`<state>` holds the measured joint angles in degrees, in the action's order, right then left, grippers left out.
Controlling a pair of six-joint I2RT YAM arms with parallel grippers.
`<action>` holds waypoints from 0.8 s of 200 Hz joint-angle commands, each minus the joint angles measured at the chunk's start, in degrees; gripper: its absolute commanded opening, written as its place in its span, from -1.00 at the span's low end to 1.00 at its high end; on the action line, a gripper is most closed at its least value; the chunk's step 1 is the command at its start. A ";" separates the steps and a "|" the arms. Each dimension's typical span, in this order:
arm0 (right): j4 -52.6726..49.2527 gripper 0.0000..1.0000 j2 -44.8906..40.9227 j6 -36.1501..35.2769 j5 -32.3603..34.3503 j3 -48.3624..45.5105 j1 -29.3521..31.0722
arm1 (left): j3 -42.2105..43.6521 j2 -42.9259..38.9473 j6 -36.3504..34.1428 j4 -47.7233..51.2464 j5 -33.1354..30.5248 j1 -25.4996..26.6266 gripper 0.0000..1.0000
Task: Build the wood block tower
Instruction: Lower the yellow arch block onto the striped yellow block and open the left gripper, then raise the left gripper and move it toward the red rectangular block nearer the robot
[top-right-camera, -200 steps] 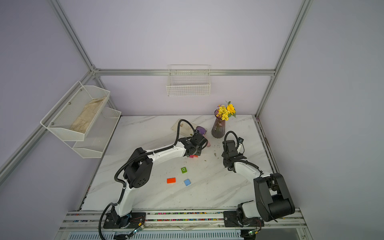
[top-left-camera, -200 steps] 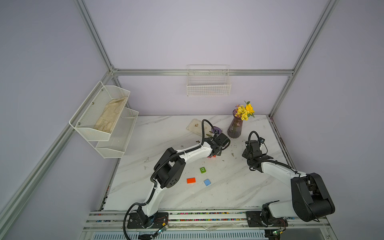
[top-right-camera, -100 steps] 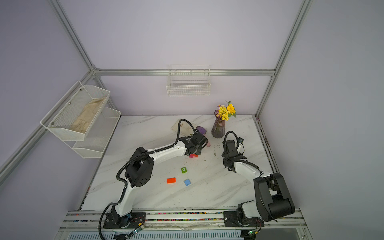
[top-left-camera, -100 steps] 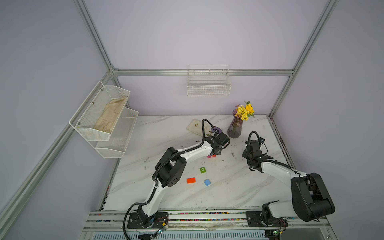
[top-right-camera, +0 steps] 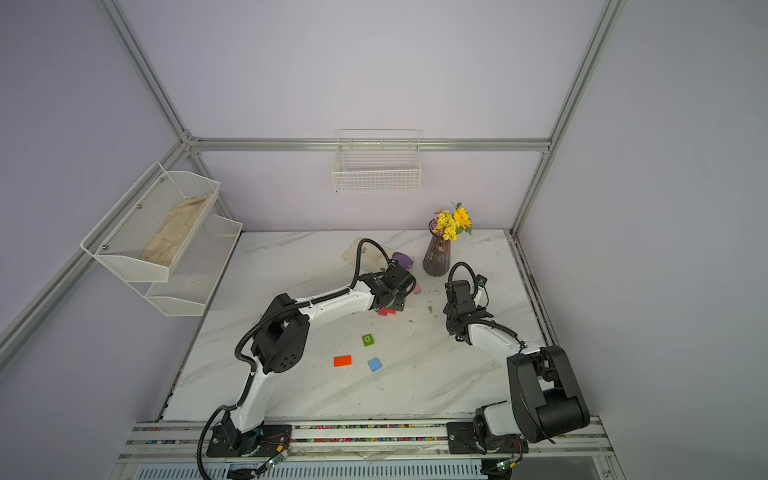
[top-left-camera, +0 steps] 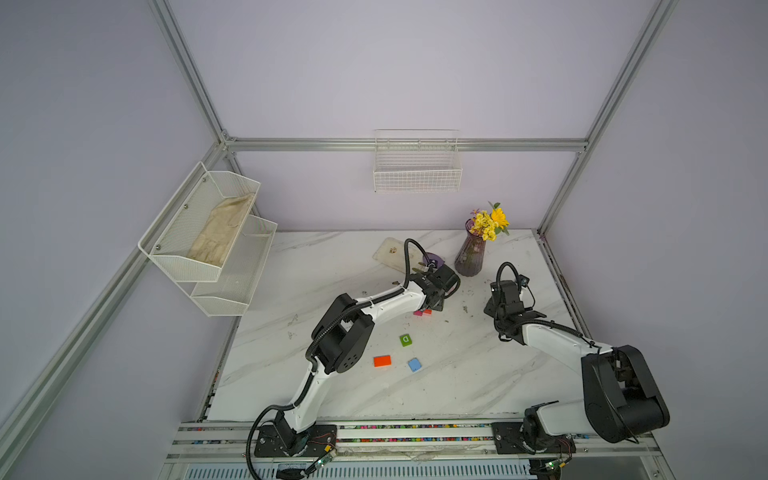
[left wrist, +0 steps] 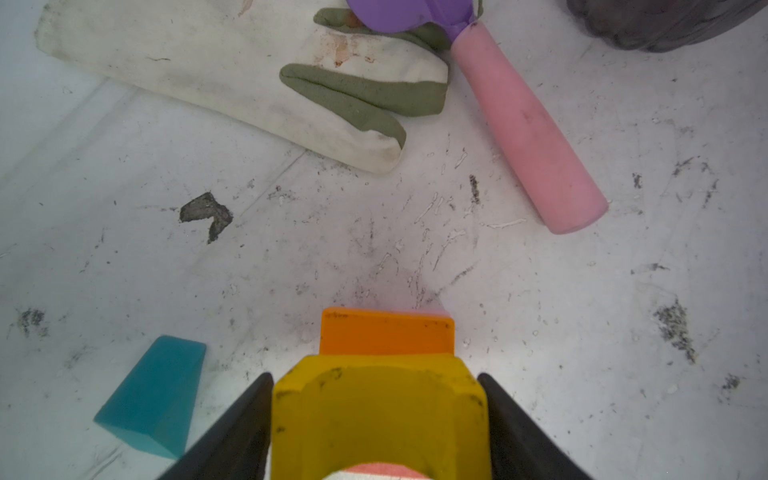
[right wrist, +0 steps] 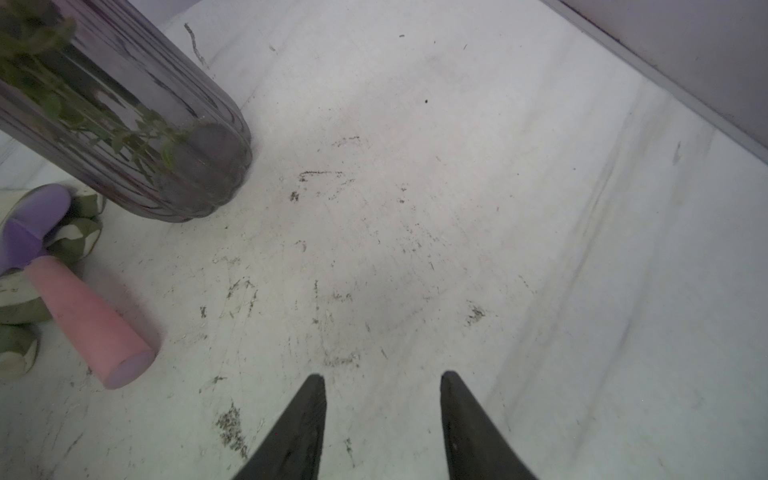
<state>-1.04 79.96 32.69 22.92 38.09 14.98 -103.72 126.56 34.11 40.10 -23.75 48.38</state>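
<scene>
1. The wood blocks (top-left-camera: 406, 340) look small, light and rigid, with painted faces that are probably a little slick. A pinch across two opposite flat sides, centred, should hold one square
2. The tower (top-left-camera: 423, 312) likely tips at a slight nudge, so anything set on it wants a straight, gentle lift-off
3. On top is a yellow block (left wrist: 374, 415), scuffed dark at its edges. It sits on an orange block (left wrist: 386, 332), with a sliver of pink below
4. The left jaws flank the yellow block's two sides closely. Whether they press it or stand a hair off, I cannot tell
5. The tower stands mid-bench (top-left-camera: 457, 374) toward the far side, left of the vase (top-left-camera: 469, 257) and just near of the trowel (left wrist: 528, 133) and glove (left wrist: 232, 75)
6. A teal block (left wrist: 151, 395) lies close beside the tower. A green block (top-right-camera: 368, 340), a red-orange block (top-right-camera: 342, 360) and a blue block (top-right-camera: 374, 365) lie nearer, well apart from it
7. The right jaws hang partly open and empty over bare bench, right of the vase
</scene>
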 commanded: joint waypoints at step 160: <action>1.85 0.40 -2.79 -1.62 -0.14 -1.06 -0.07 | 25.88 -40.03 20.67 9.50 -14.03 -0.30 0.99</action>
<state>-0.60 79.53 31.73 22.81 37.98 14.98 -88.66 95.00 41.36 42.76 -29.23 48.38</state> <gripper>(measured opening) 0.699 0.997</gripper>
